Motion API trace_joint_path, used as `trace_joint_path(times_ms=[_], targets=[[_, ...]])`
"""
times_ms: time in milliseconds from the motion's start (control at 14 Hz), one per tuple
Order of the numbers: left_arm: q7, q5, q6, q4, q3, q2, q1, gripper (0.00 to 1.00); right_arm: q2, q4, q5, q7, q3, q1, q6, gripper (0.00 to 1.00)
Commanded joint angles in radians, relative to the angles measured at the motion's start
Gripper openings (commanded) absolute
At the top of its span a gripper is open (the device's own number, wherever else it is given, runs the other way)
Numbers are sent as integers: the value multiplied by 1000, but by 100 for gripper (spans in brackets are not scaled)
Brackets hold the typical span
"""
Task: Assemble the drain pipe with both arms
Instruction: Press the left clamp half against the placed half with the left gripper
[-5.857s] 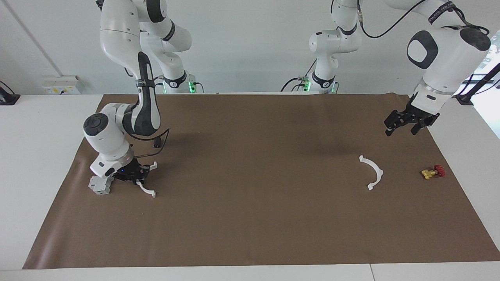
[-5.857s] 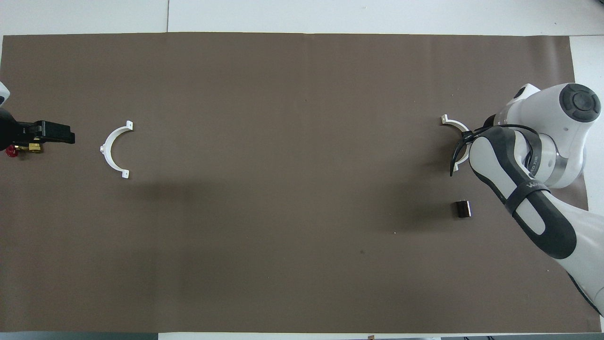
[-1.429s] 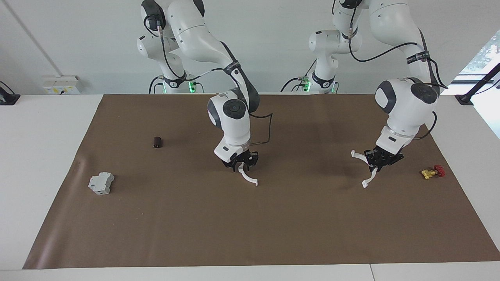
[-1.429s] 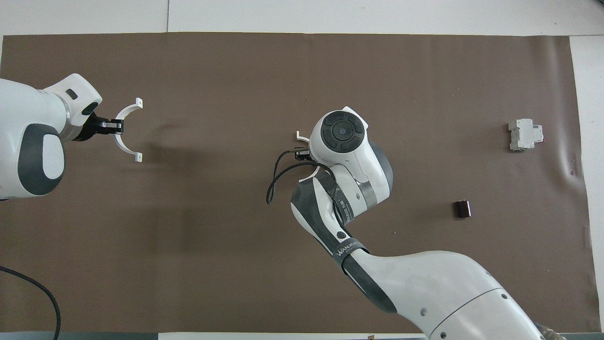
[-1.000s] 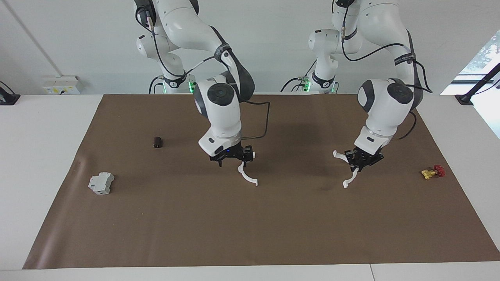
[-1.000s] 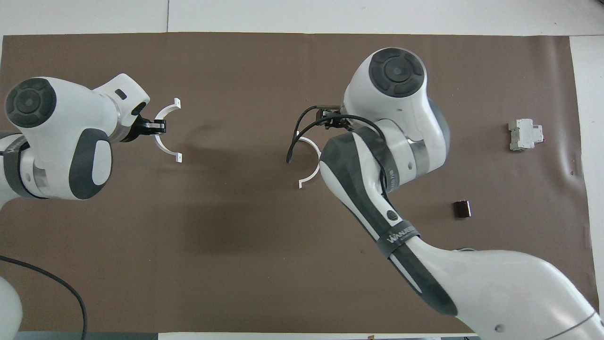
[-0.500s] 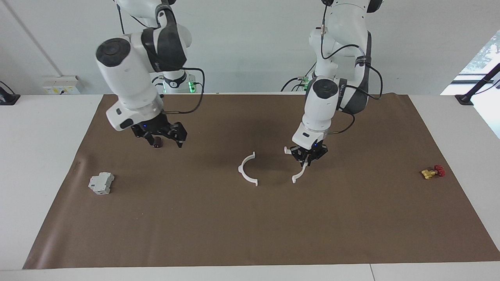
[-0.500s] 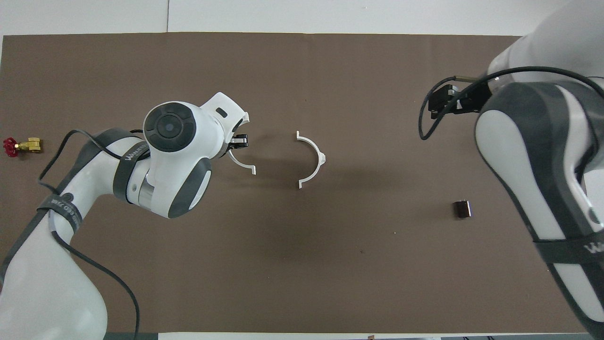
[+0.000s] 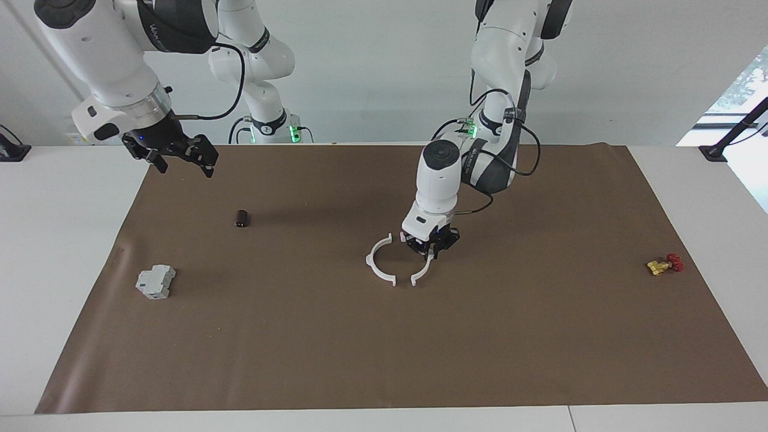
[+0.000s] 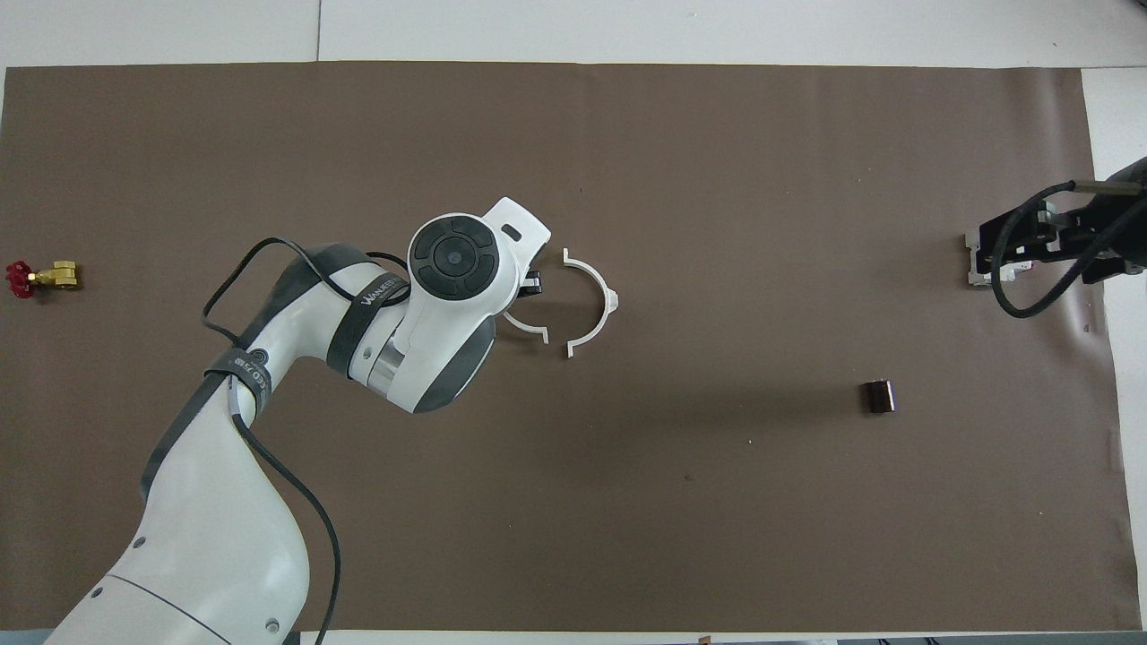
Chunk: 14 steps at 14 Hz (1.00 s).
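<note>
Left end effector (image 9: pixel 433 245) brought its half-ring (image 9: pixel 422 273) beside the other half-ring (image 9: pixel 377 267).

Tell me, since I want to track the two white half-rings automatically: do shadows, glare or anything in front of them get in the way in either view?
Facing view: only a soft shadow by the resting half-ring; the left gripper covers the held half-ring's upper part. Overhead view: the left arm's wrist hides much of the held half-ring; the mat shows no glare.
</note>
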Motion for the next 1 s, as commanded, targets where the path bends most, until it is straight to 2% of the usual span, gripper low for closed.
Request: trace_joint_path(times_ms=[0, 286, 571, 929], targets=[[-31, 29, -4, 30, 15, 26, -27, 0, -29, -52, -3, -13, 6, -1, 10, 100], [-32, 41, 33, -8, 14, 21, -31, 0, -87, -103, -5, -18, 8, -22, 33, 100], [-31, 43, 99, -39, 11, 18, -36, 0, -87, -108, -3, -21, 17, -50, 48, 100], [-31, 43, 110, -64, 11, 12, -43, 0, -84, -106, -3, -19, 31, -61, 45, 100]])
